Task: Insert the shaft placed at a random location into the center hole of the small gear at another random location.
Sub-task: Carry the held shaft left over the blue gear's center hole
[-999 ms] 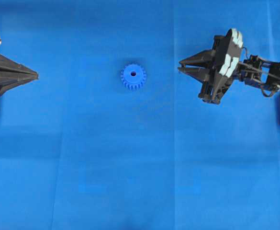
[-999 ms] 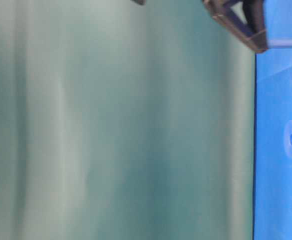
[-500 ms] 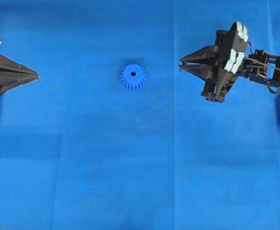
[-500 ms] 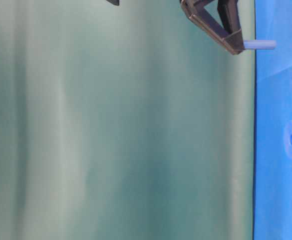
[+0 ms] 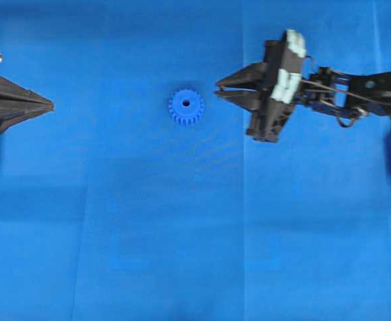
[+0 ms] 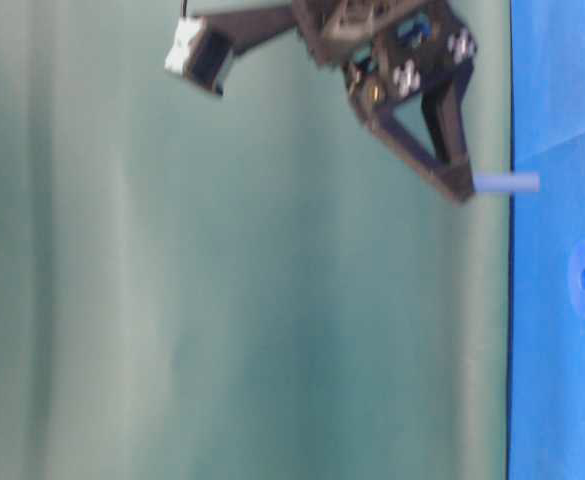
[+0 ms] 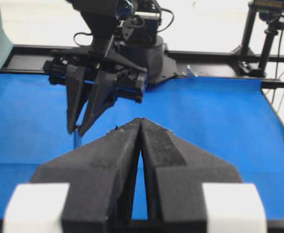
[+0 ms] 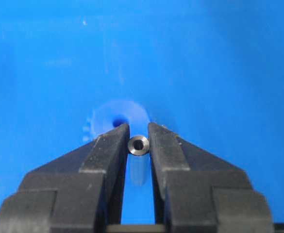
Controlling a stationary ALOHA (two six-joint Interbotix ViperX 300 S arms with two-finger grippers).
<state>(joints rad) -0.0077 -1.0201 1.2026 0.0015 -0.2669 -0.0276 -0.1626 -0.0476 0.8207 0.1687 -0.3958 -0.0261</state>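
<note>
The left pincer [image 5: 48, 105] was cut off by the overhead view's left edge, only its tapered front showing. In the right wrist view the gear [image 8: 120, 115] lay washed out and blurred behind the right pincer [image 8: 138, 138], its lower half hidden by the jaws. In the table-level view the pin [image 6: 505, 182] was a smeared pale bar, the gear clipped at the right edge.

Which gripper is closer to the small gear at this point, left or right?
Right. The right gripper, shut on the shaft, hangs just right of the small gear in the overhead view; the left gripper sits shut at the far left edge.
</note>
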